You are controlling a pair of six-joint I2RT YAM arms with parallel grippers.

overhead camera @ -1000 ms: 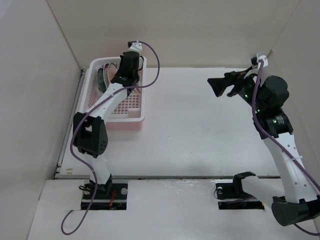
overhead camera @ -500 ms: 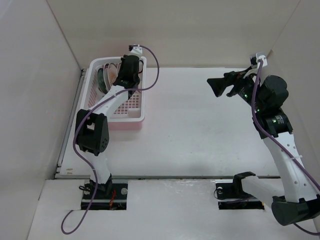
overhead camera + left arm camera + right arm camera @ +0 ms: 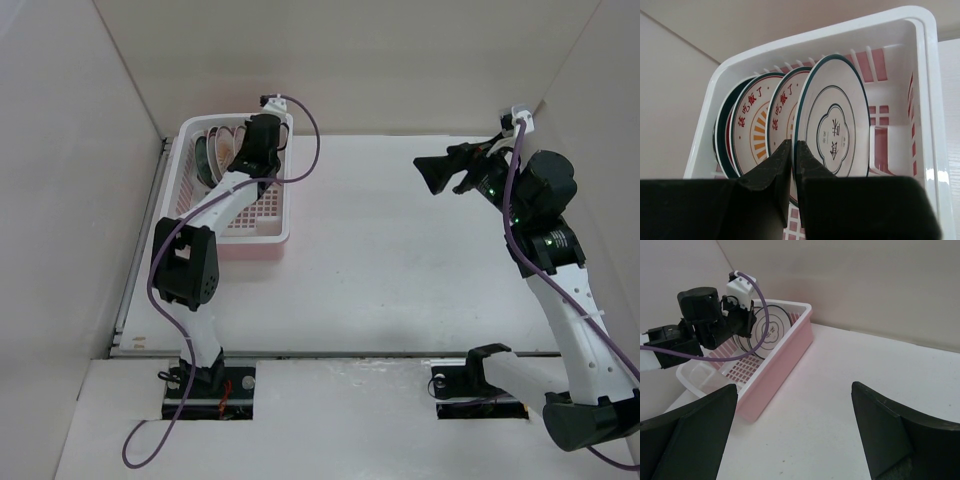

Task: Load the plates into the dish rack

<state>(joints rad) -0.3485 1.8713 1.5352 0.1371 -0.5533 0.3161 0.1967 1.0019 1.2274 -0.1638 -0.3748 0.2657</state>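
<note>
Your teal-rimmed plate [image 3: 837, 130] stands on edge in the pink dish rack [image 3: 927, 100], nearest to your left gripper [image 3: 792, 150]. The orange sunburst plates [image 3: 752, 132] and the dark green plate [image 3: 722, 145] are lined up behind it. The left fingers are almost pressed together, with just a thin slit between them. Their tips sit right at that plate's lower-left rim, but you can't tell if they're pinching it. Your right gripper [image 3: 795, 435] hangs spread wide over the table [image 3: 865, 370], well apart from the rack.

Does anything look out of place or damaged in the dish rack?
Nothing stands out. The dark green round plate, two orange-sunburst plates and teal-rimmed white plate stand on edge, side by side, in the pale pink plastic dish rack.
</note>
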